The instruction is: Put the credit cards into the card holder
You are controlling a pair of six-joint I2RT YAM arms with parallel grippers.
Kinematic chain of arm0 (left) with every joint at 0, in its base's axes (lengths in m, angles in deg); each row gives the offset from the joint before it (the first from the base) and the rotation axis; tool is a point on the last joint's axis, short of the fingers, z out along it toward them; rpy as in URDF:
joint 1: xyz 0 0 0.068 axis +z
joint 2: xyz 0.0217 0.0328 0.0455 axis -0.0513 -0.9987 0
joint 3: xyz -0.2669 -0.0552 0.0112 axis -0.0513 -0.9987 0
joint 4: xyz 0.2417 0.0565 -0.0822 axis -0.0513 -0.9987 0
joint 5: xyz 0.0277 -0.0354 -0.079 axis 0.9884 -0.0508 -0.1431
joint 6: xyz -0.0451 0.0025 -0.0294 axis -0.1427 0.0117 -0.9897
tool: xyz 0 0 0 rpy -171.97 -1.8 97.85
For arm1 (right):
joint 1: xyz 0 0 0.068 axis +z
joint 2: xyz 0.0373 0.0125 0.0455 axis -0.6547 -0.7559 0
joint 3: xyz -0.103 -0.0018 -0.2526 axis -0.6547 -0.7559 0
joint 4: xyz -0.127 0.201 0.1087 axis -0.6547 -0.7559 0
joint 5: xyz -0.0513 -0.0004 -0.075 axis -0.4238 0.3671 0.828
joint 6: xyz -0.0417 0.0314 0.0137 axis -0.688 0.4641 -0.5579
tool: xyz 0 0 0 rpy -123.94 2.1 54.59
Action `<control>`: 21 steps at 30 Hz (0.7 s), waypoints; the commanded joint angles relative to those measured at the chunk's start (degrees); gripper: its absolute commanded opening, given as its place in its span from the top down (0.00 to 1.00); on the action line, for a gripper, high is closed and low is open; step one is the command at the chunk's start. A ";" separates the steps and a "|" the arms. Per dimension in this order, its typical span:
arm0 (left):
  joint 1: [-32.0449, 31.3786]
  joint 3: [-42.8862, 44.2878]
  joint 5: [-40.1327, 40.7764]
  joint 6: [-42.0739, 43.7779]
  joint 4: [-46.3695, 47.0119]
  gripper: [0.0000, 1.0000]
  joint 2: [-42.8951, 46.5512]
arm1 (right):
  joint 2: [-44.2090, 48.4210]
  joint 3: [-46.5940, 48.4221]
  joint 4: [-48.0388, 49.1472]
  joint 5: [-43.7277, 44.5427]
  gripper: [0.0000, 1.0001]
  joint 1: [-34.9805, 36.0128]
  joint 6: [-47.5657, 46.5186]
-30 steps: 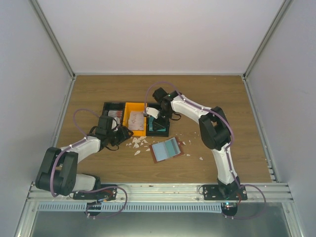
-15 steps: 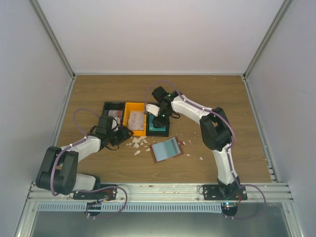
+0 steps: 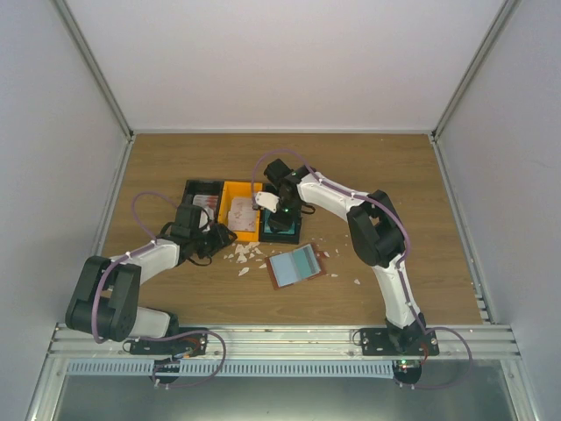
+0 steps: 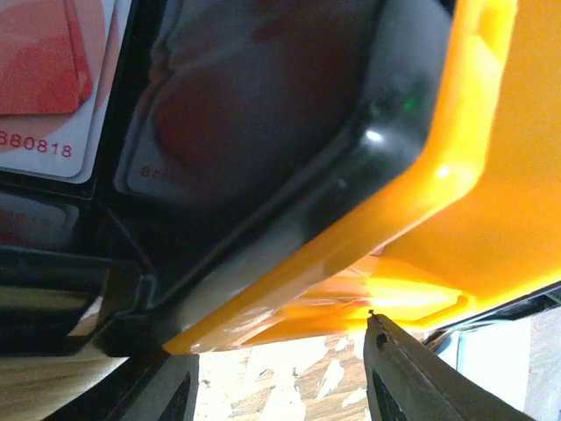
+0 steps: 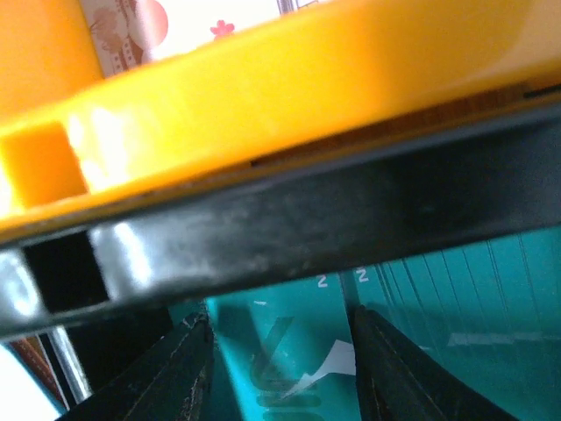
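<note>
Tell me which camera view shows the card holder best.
The top external view: the card holder lies open on the table, whole and unobstructed, a teal card on it. Both wrist views are filled by bin walls up close; neither shows it clearly.

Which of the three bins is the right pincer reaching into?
The right pincer is in the black bin with teal cards, right of the orange bin; the other black bin lies left of it.

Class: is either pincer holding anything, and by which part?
Nothing is held. The right pincer stands open over teal cards in the black bin; the left pincer, open, by the orange bin.
</note>
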 commanded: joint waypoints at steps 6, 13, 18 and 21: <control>0.29 2.42 0.06 1.16 3.29 0.47 -0.83 | 2.44 -0.32 -3.50 -4.91 0.69 0.39 -0.32; 0.24 2.62 0.15 0.89 3.44 0.48 -1.24 | 4.62 -1.67 -3.32 -5.92 0.72 0.48 0.35; 0.21 2.86 0.19 0.79 3.48 0.48 -1.74 | 5.84 -2.53 -3.54 -7.03 0.76 0.71 0.45; 0.30 2.87 0.14 0.70 3.51 0.48 -1.85 | 6.93 -3.41 -3.61 -8.41 0.77 1.16 0.15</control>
